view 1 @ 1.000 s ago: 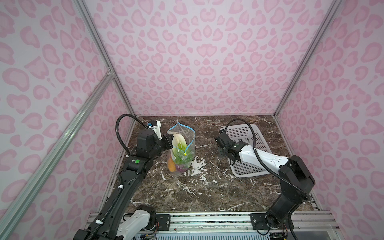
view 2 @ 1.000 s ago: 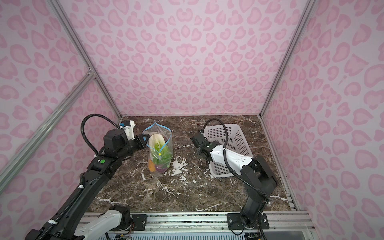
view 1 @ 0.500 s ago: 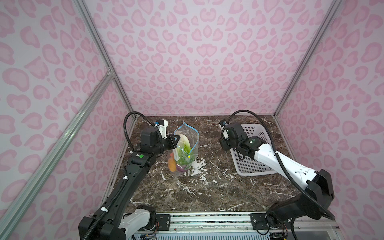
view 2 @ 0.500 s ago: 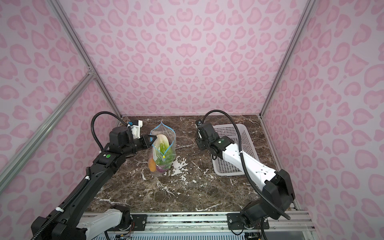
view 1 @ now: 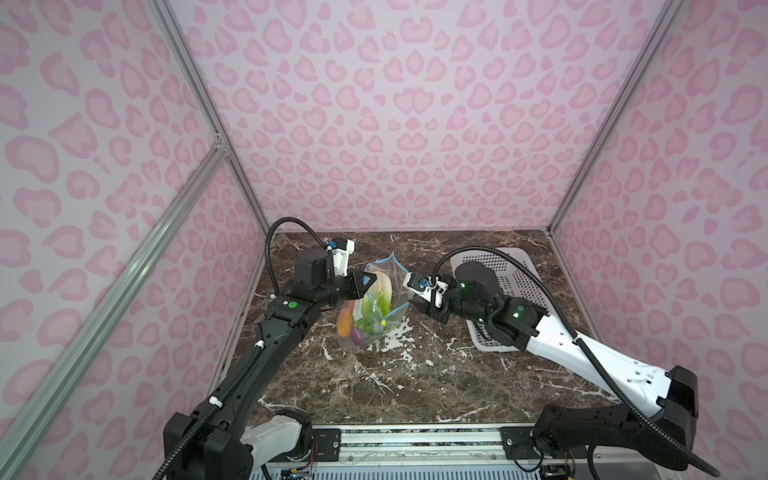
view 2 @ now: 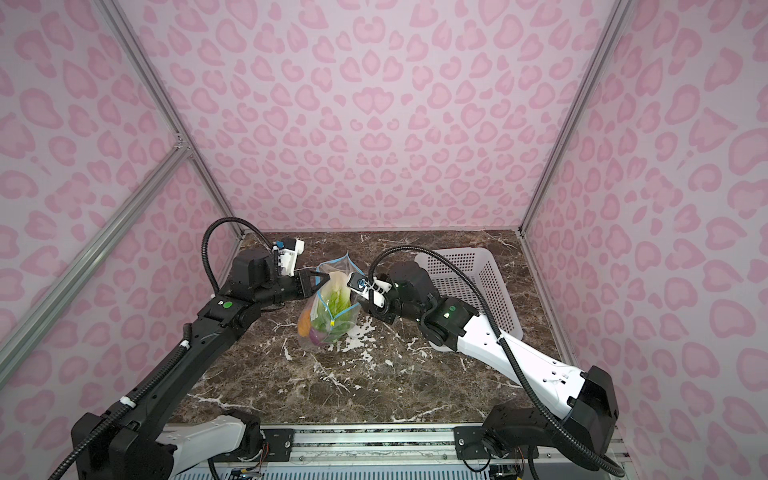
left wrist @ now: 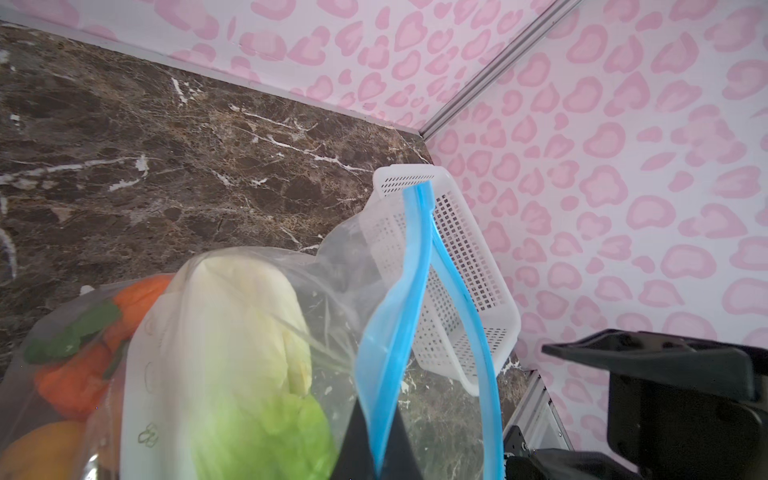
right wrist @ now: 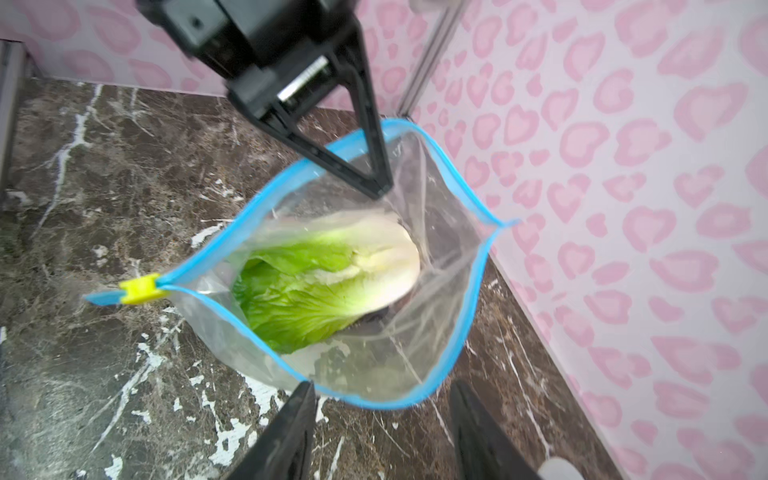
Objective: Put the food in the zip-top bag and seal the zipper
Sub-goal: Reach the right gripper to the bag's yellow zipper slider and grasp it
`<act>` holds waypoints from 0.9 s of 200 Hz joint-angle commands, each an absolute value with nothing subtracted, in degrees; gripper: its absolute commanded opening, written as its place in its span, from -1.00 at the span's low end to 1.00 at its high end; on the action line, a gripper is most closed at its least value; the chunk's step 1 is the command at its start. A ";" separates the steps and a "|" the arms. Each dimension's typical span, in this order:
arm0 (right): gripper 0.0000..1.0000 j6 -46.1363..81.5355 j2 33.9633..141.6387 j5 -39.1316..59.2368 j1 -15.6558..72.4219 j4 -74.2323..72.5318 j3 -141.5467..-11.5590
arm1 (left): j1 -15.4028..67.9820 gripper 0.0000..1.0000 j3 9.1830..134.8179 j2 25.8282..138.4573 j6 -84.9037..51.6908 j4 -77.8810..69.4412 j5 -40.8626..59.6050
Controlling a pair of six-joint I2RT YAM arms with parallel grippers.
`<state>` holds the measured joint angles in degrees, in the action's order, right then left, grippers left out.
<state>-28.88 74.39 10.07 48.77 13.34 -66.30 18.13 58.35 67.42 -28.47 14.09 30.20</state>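
Left hand (view 1: 365,286) clenched on zip-top bag (view 1: 376,316) rim at its 10 o'clock side, pinching the blue zipper (left wrist: 417,249). Bag upright on desk (view 1: 374,386), left of centre, mouth open. Cabbage (right wrist: 332,274), carrot (left wrist: 70,382) and orange fruit (left wrist: 37,449) inside. Yellow slider (right wrist: 139,289) at zipper end. Right hand (right wrist: 382,415) released, fingers spread at bag's 3 o'clock rim. White basket (view 1: 513,266) at bag's 2 o'clock.

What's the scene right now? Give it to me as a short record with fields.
bag: clear, held upright over the table, mouth open
food: cabbage and orange pieces inside the bag
zipper: blue strip, unsealed; yellow slider at one end
left fingers: shut on the bag's rim
right fingers: open, at the opposite rim
basket: white, right of the bag
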 commanded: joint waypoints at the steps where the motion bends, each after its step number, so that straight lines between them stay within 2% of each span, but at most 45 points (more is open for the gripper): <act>1: 0.06 -34.42 75.40 14.23 50.16 11.26 -65.69 | 18.87 -0.95 59.26 67.87 -27.17 13.89 30.94; 47: -0.03 -33.68 76.98 18.67 52.70 13.06 -65.54 | 19.42 -0.95 59.34 68.02 -27.16 14.15 30.70; 100: -0.26 -33.26 80.32 19.96 52.74 12.84 -65.91 | 19.87 -0.95 59.42 67.68 -26.90 14.34 30.67; 120: -0.57 -33.03 81.82 20.65 52.75 12.66 -66.43 | 19.99 -0.95 59.41 67.56 -26.81 14.33 30.67; 133: -0.98 -32.78 82.42 20.75 52.78 12.66 -66.98 | 20.04 -0.95 59.42 67.68 -26.83 14.33 30.67; 140: -1.00 -32.41 82.60 20.83 52.74 12.67 -67.29 | 20.05 -0.94 59.41 67.72 -26.87 14.43 30.75; 151: -1.00 -30.99 82.63 20.38 52.79 11.92 -67.49 | 20.08 -0.74 59.49 67.83 -26.87 14.43 31.14; 162: -1.00 -29.42 82.64 19.51 52.75 11.22 -67.74 | 20.04 -0.31 59.78 67.90 -26.97 14.72 31.33; 169: -1.00 -28.23 82.56 18.54 52.81 10.80 -67.97 | 20.09 0.05 59.81 67.71 -27.07 14.83 30.94; 180: -1.00 -25.75 82.47 16.27 52.71 10.06 -68.33 | 20.05 0.35 59.64 66.80 -26.82 15.19 29.35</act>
<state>-30.72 82.39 19.38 52.73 13.15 -67.70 19.99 58.87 67.90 -27.18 15.07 30.26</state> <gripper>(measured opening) 0.047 0.442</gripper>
